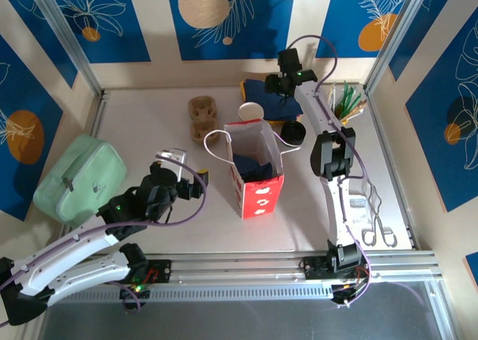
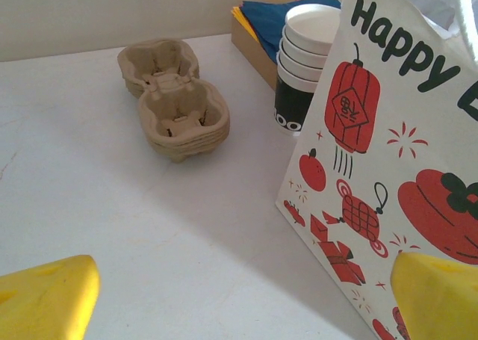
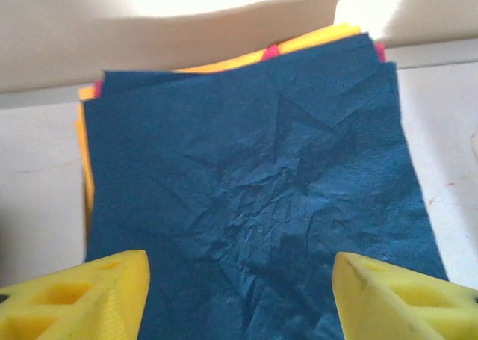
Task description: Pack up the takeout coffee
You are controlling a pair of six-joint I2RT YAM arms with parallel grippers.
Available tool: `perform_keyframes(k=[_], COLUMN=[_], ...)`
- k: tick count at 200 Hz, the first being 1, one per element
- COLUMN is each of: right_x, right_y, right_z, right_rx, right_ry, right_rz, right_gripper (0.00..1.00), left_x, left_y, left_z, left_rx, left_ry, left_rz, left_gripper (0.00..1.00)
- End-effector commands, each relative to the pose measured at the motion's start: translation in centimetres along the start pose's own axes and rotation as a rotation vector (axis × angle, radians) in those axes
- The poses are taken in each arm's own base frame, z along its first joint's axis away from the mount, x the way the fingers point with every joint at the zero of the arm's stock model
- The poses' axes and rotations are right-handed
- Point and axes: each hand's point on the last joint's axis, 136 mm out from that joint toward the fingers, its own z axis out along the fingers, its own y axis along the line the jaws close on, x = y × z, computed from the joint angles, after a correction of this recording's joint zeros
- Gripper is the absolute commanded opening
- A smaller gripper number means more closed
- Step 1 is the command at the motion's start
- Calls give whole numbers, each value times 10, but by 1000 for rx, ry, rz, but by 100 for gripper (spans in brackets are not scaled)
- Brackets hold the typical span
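right gripper (image 3: 239, 288) fingers spread, empty, over blue napkin stack (image 3: 246, 168); drop straight, pinch only top 1 sheet. left gripper (image 2: 243, 299) spread wide, empty, beside paper bag (image 2: 373, 168).

The takeout coffee (image 1: 293, 133) stands upright on the bench (image 1: 142, 131); from above I see it mostly as a round black lid; its sides are too dark and small there for me to tell their colour; it sits outside the red-and-white paper bag (image 1: 258, 194), just beside the bag's far right corner, near one white handle loop.
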Motion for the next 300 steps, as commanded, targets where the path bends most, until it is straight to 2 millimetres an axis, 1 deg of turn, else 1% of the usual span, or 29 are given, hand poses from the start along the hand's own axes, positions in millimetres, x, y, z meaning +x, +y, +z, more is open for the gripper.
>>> perform_keyframes(k=[1,14,33,49,92,128,150,170,205,249,285,300], right_x=[0,4,10,15,30,46,56,60,60,45,31,28], right_y=[6,6,3,2,4,-5,-6,-4,1,7,13,12], right_z=[9,17,32,43,60,76,81,82,77,60,44,41], right_rx=[-2,12,57,70,54,95,104,98,79,45,4,6], right_ry=[2,10,3,12,53,94,118,133,141,116,89,82], right_rz=[-35,-49,-95,-120,-120,-125,-133,-128,-127,-111,-107,-117], right_gripper=[71,74,85,88,88,87,86,82,72,63,51,50], left_x=[-13,-11,-10,-11,-10,-12,-14,-14,-13,-12,-11,-11], left_y=[3,2,1,-1,-1,1,1,-2,-2,-2,-3,-5], left_z=[-1,1,3,3,3,1,1,1,1,0,1,1], left_rx=[-24,-24,-24,-17,-20,-26,-25,-14,-9,-3,0,9], left_ry=[-22,-11,-2,3,22,9,3,3,10,11,14,18], left_rz=[10,16,24,42,54,57,55,55,49,39,32,28], left_gripper=[99,99,99,100,100,100,99,100,100,100,100,100])
